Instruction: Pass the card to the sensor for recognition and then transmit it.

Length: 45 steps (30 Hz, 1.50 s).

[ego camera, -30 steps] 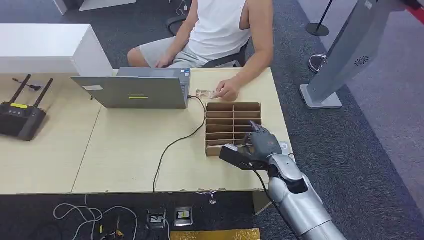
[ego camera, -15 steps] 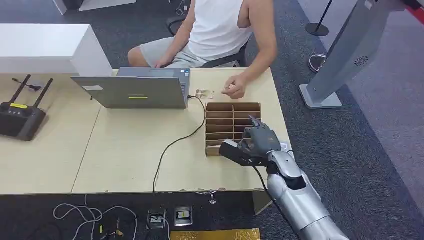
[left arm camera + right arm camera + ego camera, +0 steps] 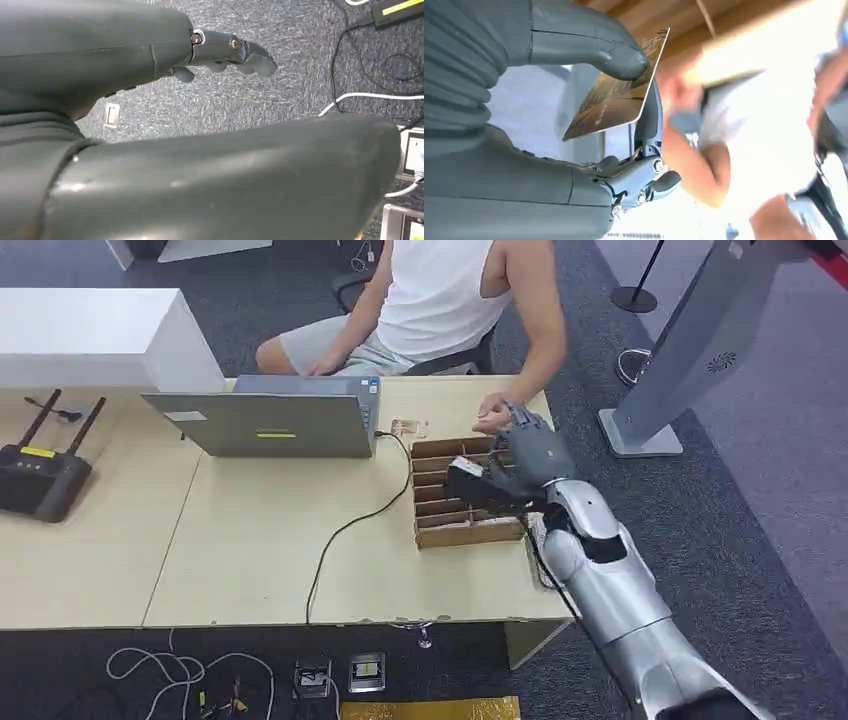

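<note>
Right now the right hand [image 3: 528, 465] pinches the card [image 3: 616, 90] between thumb and a finger, raised over the slotted wooden box [image 3: 465, 530] on the table [image 3: 250, 540]. Its flat face tilts toward the person's hand [image 3: 492, 418], which sits just beyond the robot's fingers. The left hand [image 3: 225, 52] hangs over carpet, holding nothing, fingers loosely together. Which object is the sensor I cannot tell; the wrist view is blurred.
</note>
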Motion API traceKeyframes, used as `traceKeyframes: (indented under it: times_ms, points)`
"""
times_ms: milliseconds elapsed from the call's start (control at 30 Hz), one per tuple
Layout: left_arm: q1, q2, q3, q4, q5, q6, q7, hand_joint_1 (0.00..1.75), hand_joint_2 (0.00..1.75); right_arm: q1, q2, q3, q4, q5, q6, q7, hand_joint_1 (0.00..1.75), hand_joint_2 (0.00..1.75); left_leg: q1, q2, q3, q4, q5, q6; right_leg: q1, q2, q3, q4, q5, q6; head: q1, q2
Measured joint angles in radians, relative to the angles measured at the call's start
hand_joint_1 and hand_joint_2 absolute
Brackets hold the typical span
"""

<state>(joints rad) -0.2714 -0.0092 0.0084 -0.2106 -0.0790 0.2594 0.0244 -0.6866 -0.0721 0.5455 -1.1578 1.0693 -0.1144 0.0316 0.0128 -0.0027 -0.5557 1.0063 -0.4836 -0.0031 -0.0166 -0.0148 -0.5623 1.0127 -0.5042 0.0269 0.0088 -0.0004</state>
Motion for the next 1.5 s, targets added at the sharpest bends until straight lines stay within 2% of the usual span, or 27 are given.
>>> traceKeyframes:
  times_ms: [200, 433, 1000, 1033, 1067, 1100, 1300, 1500]
  points:
    - [-0.001, -0.004, -0.011, 0.0, -0.003, 0.001, -0.004, 0.0, 0.0, -0.146, -0.001, -0.032, 0.0, -0.018, -0.001, -0.027, 1.75, 1.75, 0.0, 0.0, 0.0, 0.0, 0.0, 0.0, 0.0, 0.001, -0.001, 0.0, 0.0, 0.0, 0.0, 0.0]
    - [-0.002, -0.008, -0.027, 0.0, -0.006, 0.0, -0.005, 0.0, 0.0, -0.236, -0.002, -0.047, 0.003, -0.034, 0.002, -0.049, 1.75, 1.75, 0.0, 0.0, -0.001, 0.0, 0.0, 0.0, 0.0, 0.002, -0.001, 0.0, 0.0, 0.0, 0.0, 0.0]
    - [-0.013, -0.011, -0.075, -0.008, -0.005, -0.018, -0.003, 0.0, 0.0, -0.267, 0.038, -0.035, 0.242, -0.022, -0.069, -0.085, 1.75, 1.75, 0.0, 0.0, -0.001, 0.0, 0.0, 0.0, 0.0, 0.0, -0.001, 0.0, 0.0, 0.0, 0.0, 0.0]
    - [-0.014, -0.011, -0.077, -0.008, -0.005, -0.018, -0.003, 0.0, 0.0, -0.267, 0.04, -0.035, 0.257, -0.018, -0.075, -0.086, 1.64, 1.75, 0.0, 0.0, -0.001, 0.0, 0.0, 0.0, 0.0, 0.0, -0.001, 0.0, 0.0, 0.0, 0.0, 0.0]
    - [-0.014, -0.011, -0.079, -0.008, -0.003, -0.018, -0.002, 0.0, 0.0, -0.267, 0.042, -0.035, 0.272, -0.016, -0.081, -0.087, 0.59, 1.75, 0.0, 0.0, -0.001, 0.0, 0.0, 0.0, 0.0, 0.0, -0.001, 0.0, 0.0, 0.0, 0.0, 0.0]
    - [-0.014, -0.011, -0.082, -0.008, -0.002, -0.018, 0.0, 0.0, 0.0, -0.267, 0.043, -0.035, 0.292, -0.015, -0.088, -0.087, 0.03, 1.75, 0.0, 0.0, -0.001, 0.0, 0.0, 0.0, 0.0, 0.0, 0.0, 0.0, 0.0, 0.0, 0.0, 0.0]
    - [-0.015, -0.01, -0.096, -0.008, 0.004, -0.018, 0.007, 0.0, 0.0, -0.259, 0.048, -0.035, 0.385, -0.016, -0.119, -0.085, 0.0, 1.75, 0.0, 0.0, -0.001, 0.0, 0.0, 0.0, 0.0, 0.0, -0.001, 0.0, 0.0, 0.0, 0.0, 0.0]
    - [-0.016, -0.009, -0.108, -0.008, 0.017, -0.017, 0.008, 0.0, 0.0, -0.258, 0.048, -0.036, 0.445, -0.034, -0.198, -0.09, 0.0, 1.75, 0.0, 0.0, -0.001, 0.0, 0.0, 0.0, 0.0, 0.0, -0.001, 0.0, 0.0, 0.0, 0.0, 0.0]
